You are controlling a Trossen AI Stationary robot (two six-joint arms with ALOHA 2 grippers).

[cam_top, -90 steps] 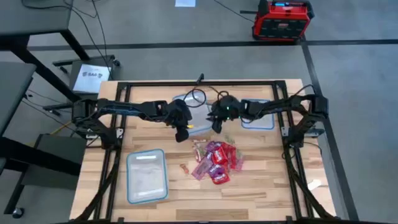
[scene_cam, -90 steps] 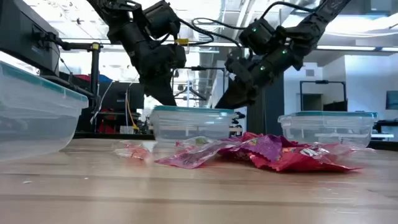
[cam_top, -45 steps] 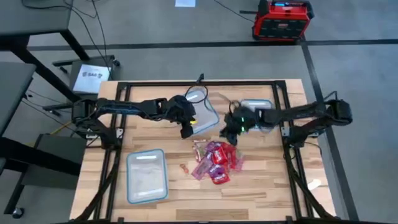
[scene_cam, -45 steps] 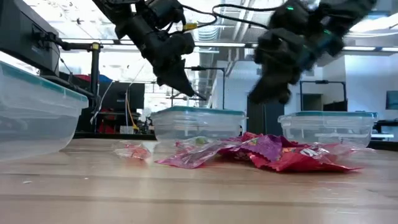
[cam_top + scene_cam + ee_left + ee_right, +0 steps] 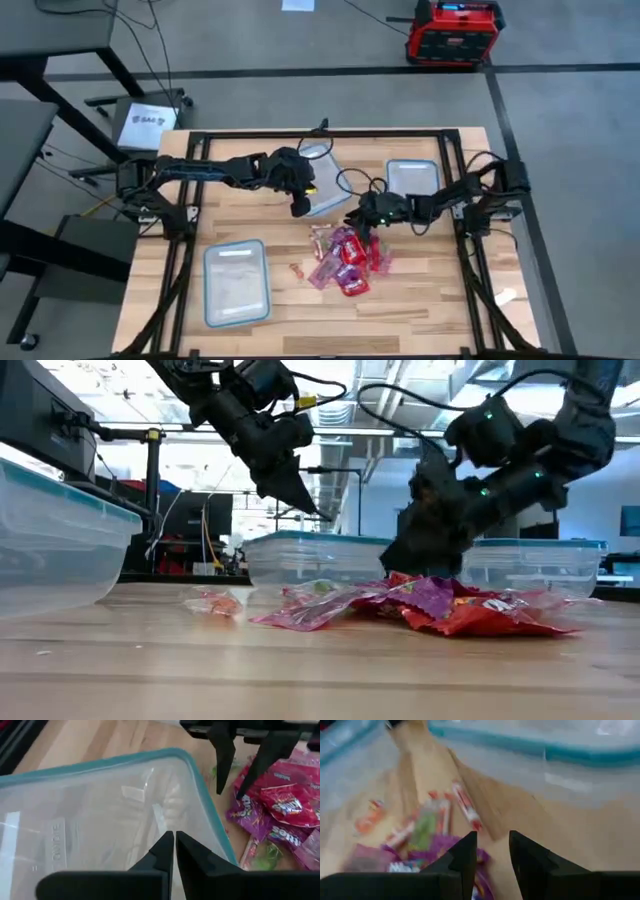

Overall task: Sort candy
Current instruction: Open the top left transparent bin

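High view: I see the candy (image 5: 350, 262), shiny red and pink flat packets, heaped mid-table, its long axis running from far-left to near-right. My right gripper (image 5: 362, 217) has swung in from beside the far container (image 5: 413, 178) to the pile's far edge. Low view: crinkled wrappers lie flat on wood. Left wrist view: the left gripper (image 5: 174, 841), fingers together, hangs over the clear middle container (image 5: 100, 815). Right wrist view: fingers slightly apart, empty.
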